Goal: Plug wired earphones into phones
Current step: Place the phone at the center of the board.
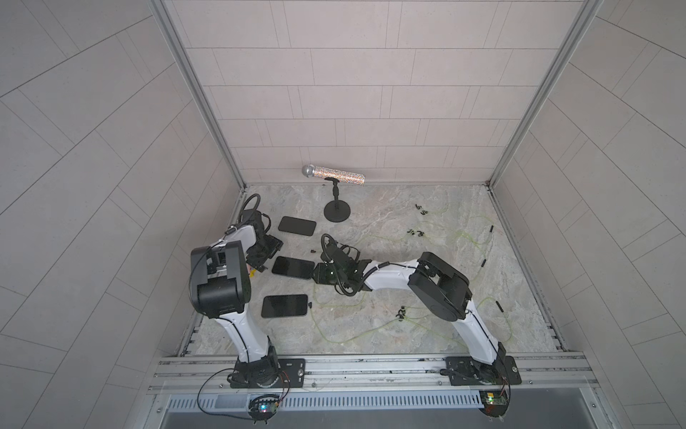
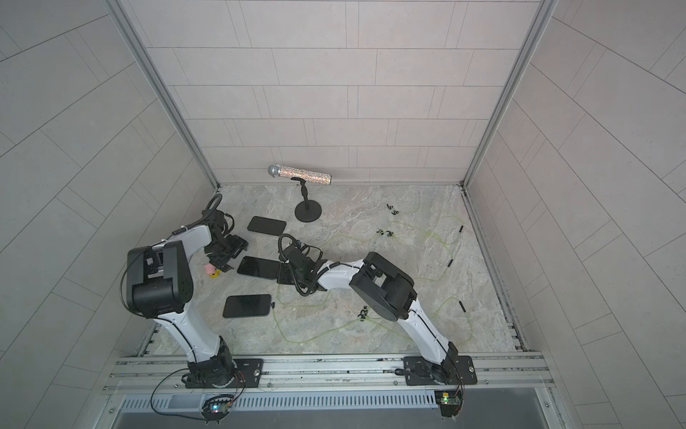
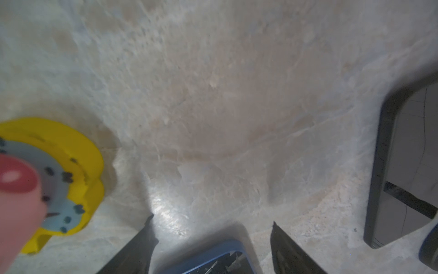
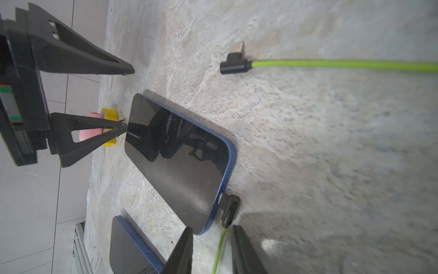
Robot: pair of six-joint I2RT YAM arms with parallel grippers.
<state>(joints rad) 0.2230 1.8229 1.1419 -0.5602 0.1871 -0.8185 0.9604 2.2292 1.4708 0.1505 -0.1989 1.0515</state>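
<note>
Three black phones lie on the table's left half: far (image 1: 297, 226), middle (image 1: 293, 267), near (image 1: 285, 305). A black plug (image 4: 228, 208) sits in the middle phone (image 4: 180, 161); its green earphone cable (image 4: 219, 246) runs between the fingers of my right gripper (image 4: 212, 227), which stand apart without touching it. A free plug (image 4: 234, 64) on another cable (image 4: 343, 65) lies beyond. My left gripper (image 3: 212, 219) is open at the middle phone's other end, one blue corner (image 3: 213, 256) between its fingers. The near phone also carries a plug (image 1: 309, 305).
A glittery microphone (image 1: 334, 174) on a round black stand (image 1: 337, 213) is at the back. A yellow and pink toy (image 3: 59, 178) lies beside my left gripper. Loose green cables (image 1: 334, 340) and black earbuds (image 1: 401, 312) spread over the right half. Walls enclose three sides.
</note>
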